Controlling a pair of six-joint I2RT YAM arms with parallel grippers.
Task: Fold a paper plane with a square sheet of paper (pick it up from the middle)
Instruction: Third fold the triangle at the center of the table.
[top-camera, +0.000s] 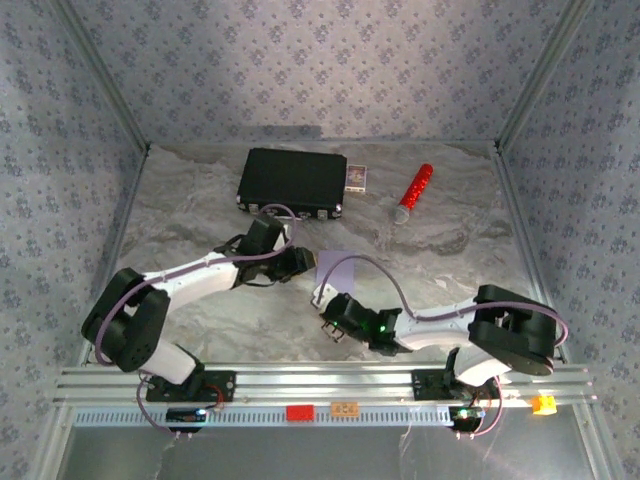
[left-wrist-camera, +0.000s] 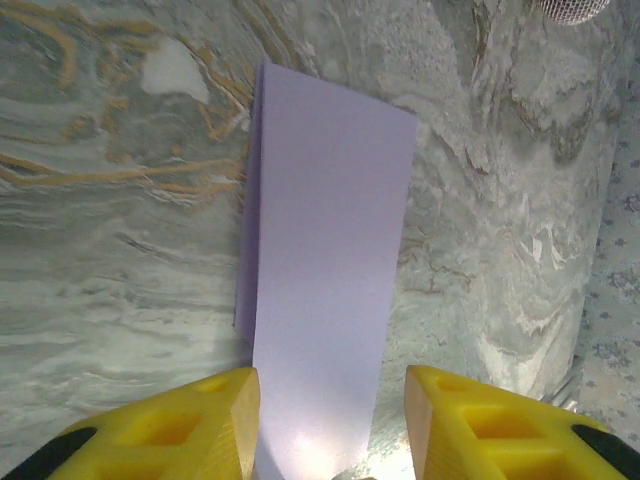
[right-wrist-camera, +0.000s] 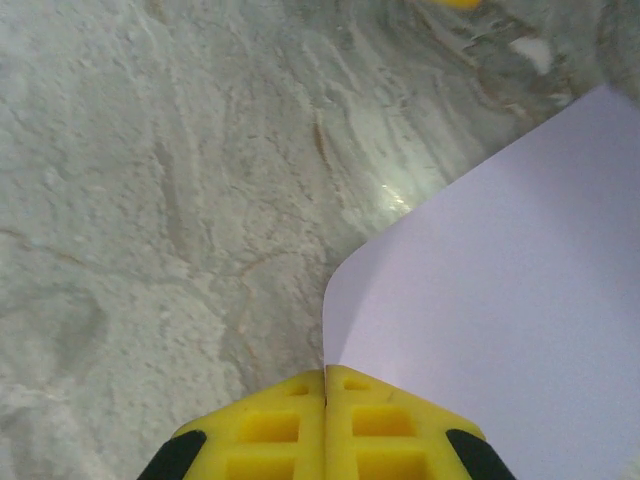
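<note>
The square sheet of paper (left-wrist-camera: 325, 250) is pale lilac and hangs doubled over above the marbled table, a second layer showing along its left edge. My left gripper (left-wrist-camera: 333, 385) is open; the sheet runs between its yellow fingers (left-wrist-camera: 200, 420), close to the left one and apart from the right. My right gripper (right-wrist-camera: 326, 372) is shut on the sheet's edge, and the paper (right-wrist-camera: 500, 300) curves away to the right. From above, the sheet (top-camera: 335, 266) sits between the left gripper (top-camera: 300, 262) and the right gripper (top-camera: 325, 300). The paper plane is out of view.
A black case (top-camera: 292, 180) lies at the back, with a small white-and-dark card box (top-camera: 357, 177) against its right end. A red-and-silver cylinder (top-camera: 413, 192) lies to the right of them. Patterned walls and metal rails (top-camera: 300, 380) bound the table.
</note>
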